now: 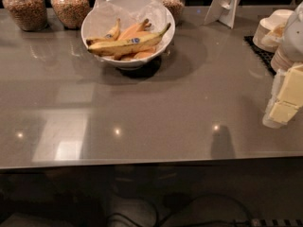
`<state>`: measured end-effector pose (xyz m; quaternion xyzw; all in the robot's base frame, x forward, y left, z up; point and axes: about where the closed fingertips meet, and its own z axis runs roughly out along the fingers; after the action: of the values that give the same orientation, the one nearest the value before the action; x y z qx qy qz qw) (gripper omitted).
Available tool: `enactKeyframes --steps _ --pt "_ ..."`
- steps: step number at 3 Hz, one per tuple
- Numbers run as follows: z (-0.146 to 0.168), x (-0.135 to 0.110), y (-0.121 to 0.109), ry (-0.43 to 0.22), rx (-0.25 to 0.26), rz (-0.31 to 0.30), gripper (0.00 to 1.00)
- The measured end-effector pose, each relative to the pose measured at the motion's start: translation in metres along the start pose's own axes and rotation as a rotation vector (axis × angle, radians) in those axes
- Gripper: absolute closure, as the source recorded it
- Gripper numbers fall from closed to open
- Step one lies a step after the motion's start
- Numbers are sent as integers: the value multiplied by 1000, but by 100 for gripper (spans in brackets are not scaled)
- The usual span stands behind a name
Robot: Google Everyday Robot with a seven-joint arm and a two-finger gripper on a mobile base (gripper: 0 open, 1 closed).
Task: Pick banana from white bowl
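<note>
Gripper at the right edge
The gripper (285, 100) hangs at the right border, partly cut off by it, pale yellow and pointing down and to the left; above it the white arm (296, 32) rises out of view at the upper right

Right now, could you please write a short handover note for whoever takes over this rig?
Gripper: at the right edge of the view, over the counter, well away from the bowl.
Banana: lies across the shorter bananas in the white bowl at the back left, stem up towards the right rim.
Done: nothing yet; the banana is untouched.
Left: bring the gripper across to the bowl, grasp the banana, probably near mid-length, and lift it out.
</note>
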<state>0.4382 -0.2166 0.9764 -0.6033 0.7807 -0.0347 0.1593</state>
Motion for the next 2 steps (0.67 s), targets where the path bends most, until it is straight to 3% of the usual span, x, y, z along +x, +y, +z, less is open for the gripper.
enactKeyframes --steps 1,2 --pt "0 0 0 0 0 0 0" --pt "-2 -11 -6 -54 52 -30 0"
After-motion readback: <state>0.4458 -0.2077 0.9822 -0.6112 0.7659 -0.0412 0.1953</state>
